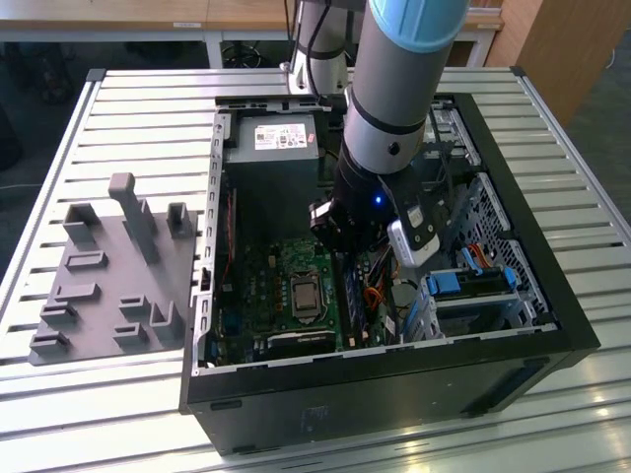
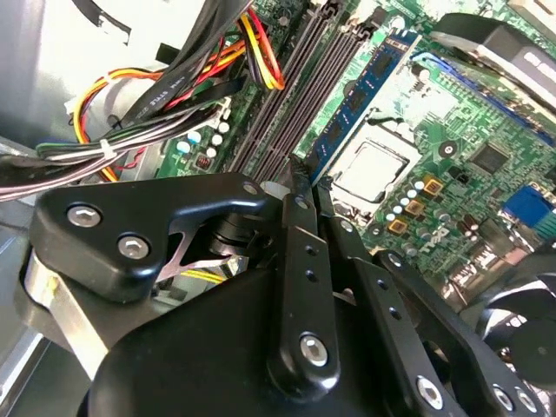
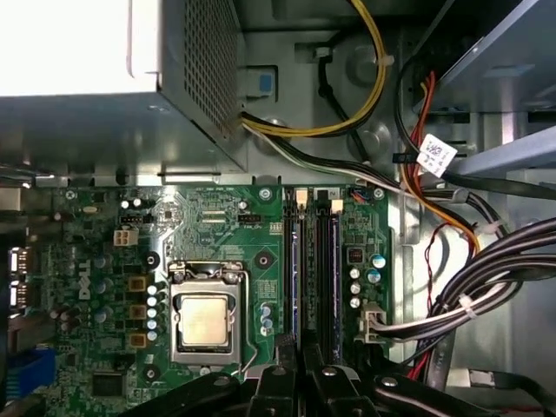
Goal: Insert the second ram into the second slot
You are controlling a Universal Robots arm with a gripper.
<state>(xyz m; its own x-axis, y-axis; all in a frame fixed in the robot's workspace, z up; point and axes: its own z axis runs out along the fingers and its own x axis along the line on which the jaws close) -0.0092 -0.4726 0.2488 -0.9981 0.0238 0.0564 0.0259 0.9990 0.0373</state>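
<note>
1. The second ram (image 2: 365, 95), a blue stick, was held on edge by the fingers above the memory slots, running away from the gripper (image 2: 304, 187).
2. The fingers (image 2: 295, 252) were drawn narrow, almost together, with their tips at the stick's near end. The stick was between them.
3. In the exterior view, the gripper (image 1: 345, 246) sat low inside the open computer case (image 1: 394, 365), at frame centre.
4. Judged step: seating the stick. Completion calls for straight, even pressure into the slot.
5. Not determinable: how the neighbouring slots were filled. The gripper body hid the stick's near end.
</note>
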